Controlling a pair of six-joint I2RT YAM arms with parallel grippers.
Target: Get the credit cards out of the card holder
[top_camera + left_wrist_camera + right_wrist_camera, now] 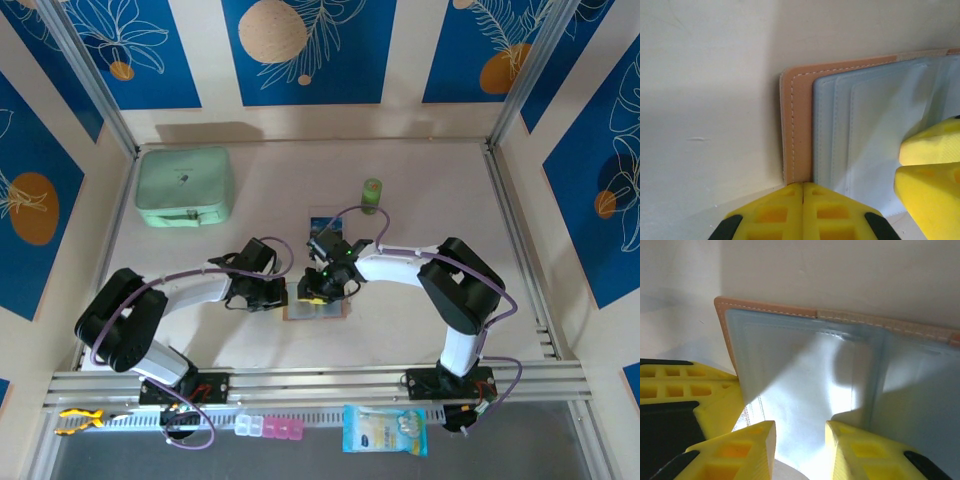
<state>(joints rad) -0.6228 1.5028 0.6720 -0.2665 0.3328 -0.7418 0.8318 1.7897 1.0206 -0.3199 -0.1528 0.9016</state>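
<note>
Pinning and probing, both at once. Entry, largest thing first.

Table (420,180): pale, with a mint-green pouch (185,187) at the far left, well apart from the work.

Card holder (860,125): lies open and flat near the middle of the table, between my two arms, grey-blue pocket panels up and the tan border (797,120) showing along its edge.

Left gripper (802,197): fingers pressed together, tips on the corner of the tan border, acting as a hold-down.

Right gripper (801,429): fingers apart, straddling a pocket panel (805,370) close beside my left fingers. I cannot tell whether any of the credit cards sit under that panel.

Risks, as I judge them:
- My closed left tips sit on the very edge, so a sideways pull from the right could slide the holder out from under them.
- Closing the right fingers here may pinch pocket fabric instead of a card and lift the whole holder.
- The two sets of fingers are near each other, so a careless reach could make them collide.
</note>
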